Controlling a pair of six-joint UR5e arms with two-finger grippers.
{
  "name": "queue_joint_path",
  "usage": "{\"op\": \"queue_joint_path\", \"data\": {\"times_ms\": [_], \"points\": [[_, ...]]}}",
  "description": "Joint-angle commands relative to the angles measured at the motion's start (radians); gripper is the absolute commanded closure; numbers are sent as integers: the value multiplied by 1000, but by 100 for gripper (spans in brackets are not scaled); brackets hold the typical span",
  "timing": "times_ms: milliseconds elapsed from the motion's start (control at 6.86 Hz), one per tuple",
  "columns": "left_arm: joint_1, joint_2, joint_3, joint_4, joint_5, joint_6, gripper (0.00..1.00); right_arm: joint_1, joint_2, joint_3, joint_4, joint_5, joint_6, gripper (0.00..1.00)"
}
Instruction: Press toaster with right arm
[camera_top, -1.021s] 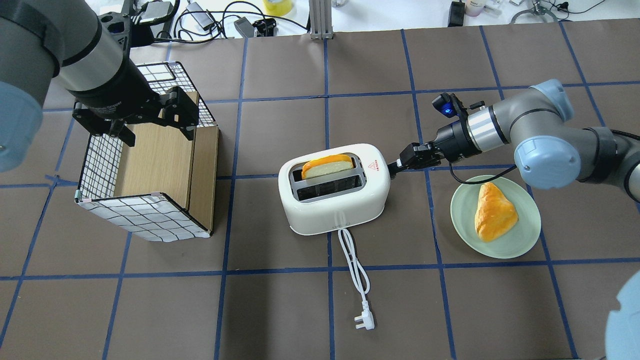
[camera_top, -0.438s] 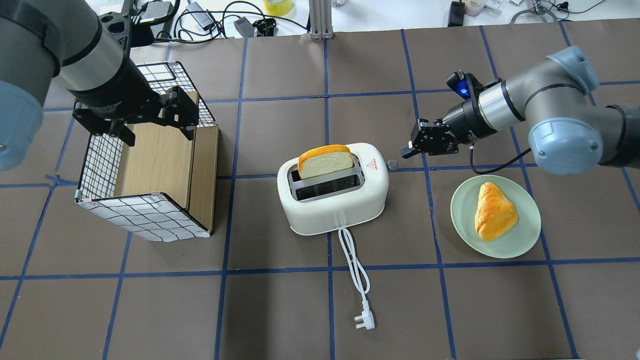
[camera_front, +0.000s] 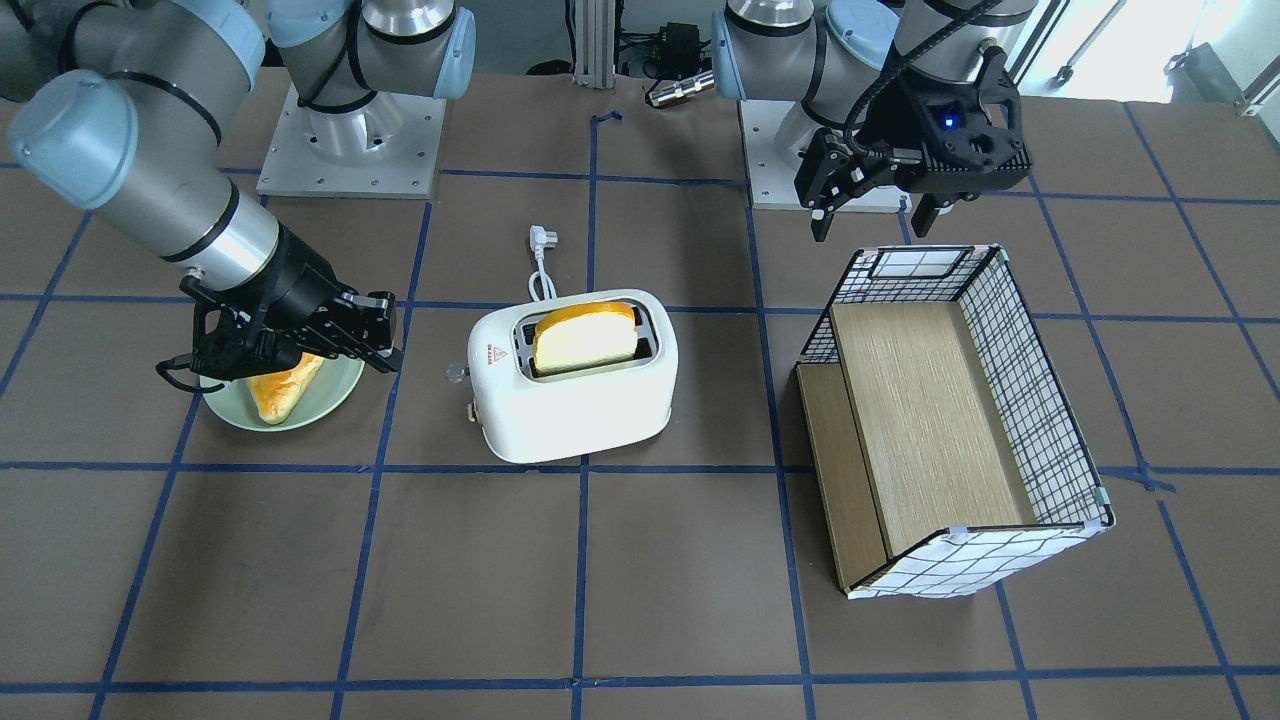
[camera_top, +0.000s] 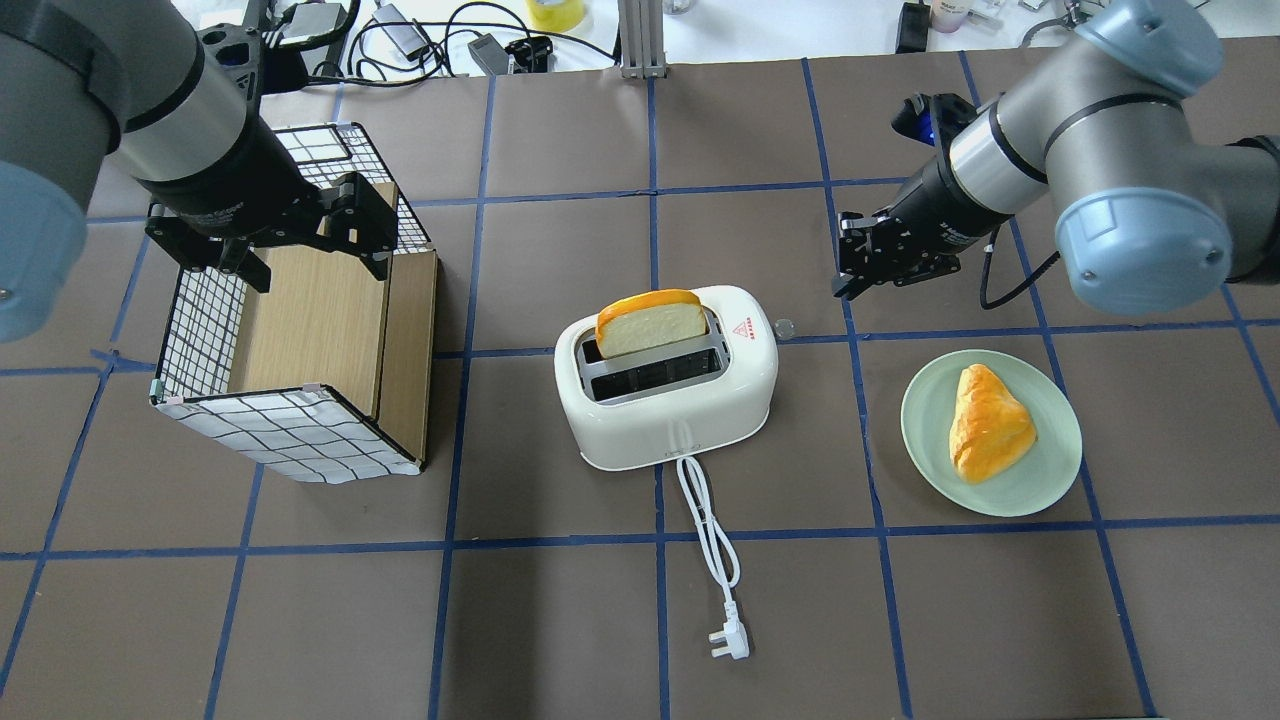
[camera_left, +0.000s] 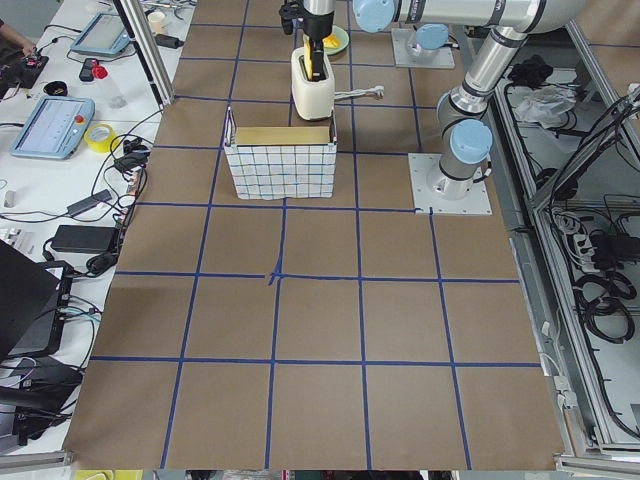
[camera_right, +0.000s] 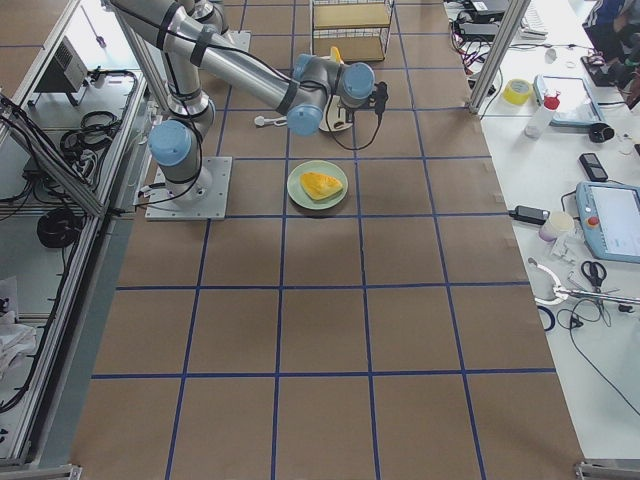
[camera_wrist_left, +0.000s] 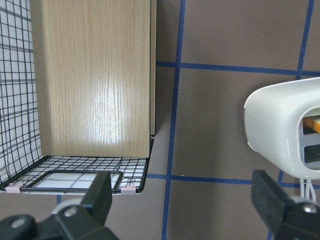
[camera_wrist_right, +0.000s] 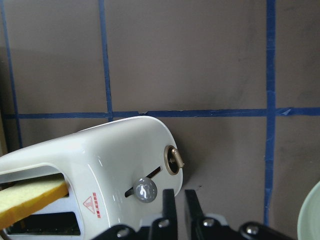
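Observation:
The white two-slot toaster (camera_top: 668, 385) stands mid-table with a slice of bread (camera_top: 650, 322) standing high out of its far slot. Its clear lever knob (camera_top: 784, 327) sticks out of the end that faces my right arm. My right gripper (camera_top: 842, 288) is shut and empty, apart from the knob, to its right and a little farther back. In the right wrist view the shut fingertips are just right of the knob (camera_wrist_right: 145, 190). My left gripper (camera_top: 315, 265) is open and empty over the wire basket (camera_top: 200, 330).
A green plate (camera_top: 1050, 480) with a pastry (camera_top: 985, 422) lies right of the toaster, near my right arm. The toaster's white cord (camera_top: 710, 530) and plug (camera_top: 728, 643) trail toward the front. The basket holds a wooden shelf (camera_top: 320, 320).
My right gripper has left the lever and drawn back to the right and away. The bread, low in the slot a second ago, has risen.

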Motion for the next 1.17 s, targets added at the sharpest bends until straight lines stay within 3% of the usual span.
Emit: {"op": "queue_joint_path", "data": {"times_ms": [0,292,438,583,1021], "points": [[0,0,0,0,-1,0,0,92,-4,-200,168,-222,126,12],[0,0,0,0,-1,0,0,120,4,-385,321,-328,146,0],[0,0,0,0,-1,0,0,120,8,-462,404,-367,148,0],[0,0,0,0,1,0,0,113,5,-479,452,-361,149,0],[0,0,0,0,-1,0,0,119,5,-481,450,-357,142,0]]}}
